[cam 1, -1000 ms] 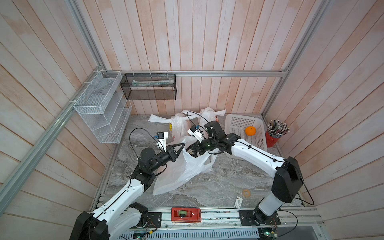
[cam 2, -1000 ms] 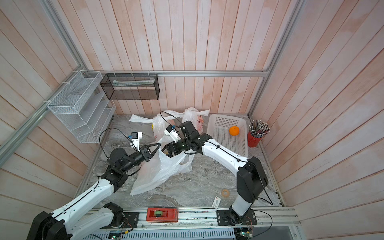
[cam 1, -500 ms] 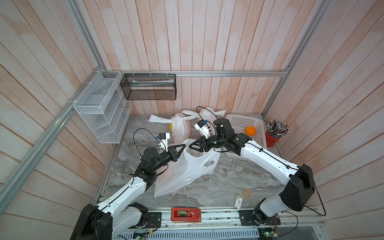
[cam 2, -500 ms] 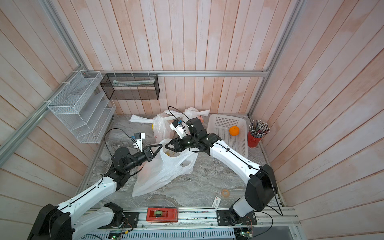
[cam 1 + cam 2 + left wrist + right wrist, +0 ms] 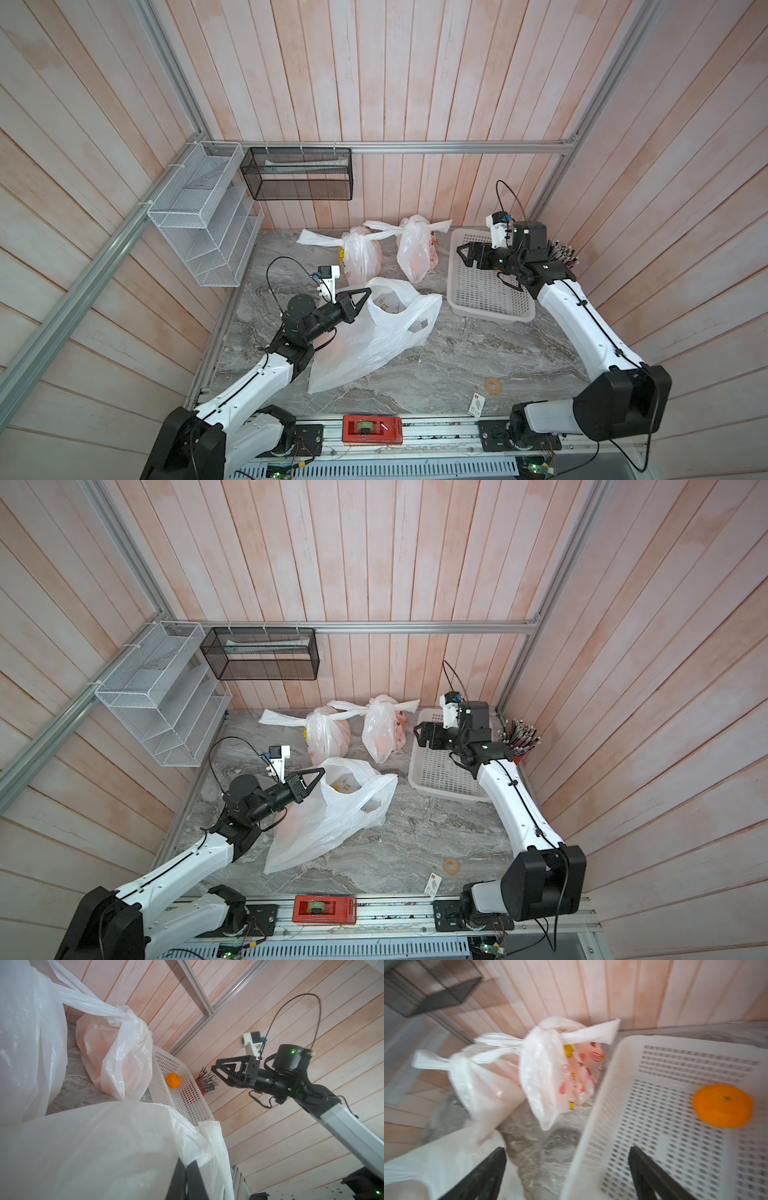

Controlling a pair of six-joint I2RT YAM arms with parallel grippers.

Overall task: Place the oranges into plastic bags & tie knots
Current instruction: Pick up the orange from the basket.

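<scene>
The left pincer (image 5: 362,296) is clamped together on the rim of an open plastic bag (image 5: 374,345), which slumps on the desk (image 5: 457,361) below it. The right pincer (image 5: 463,257) hangs with its jaws wide apart above a white basket (image 5: 486,299). One orange (image 5: 722,1106) lies in the basket beneath that pincer. Two knotted bags (image 5: 360,257) stand just beside it.

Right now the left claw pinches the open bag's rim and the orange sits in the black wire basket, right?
No. The orange sits in the white perforated basket, as the right wrist view shows; the left claw pinches the rim of the open bag.
</scene>
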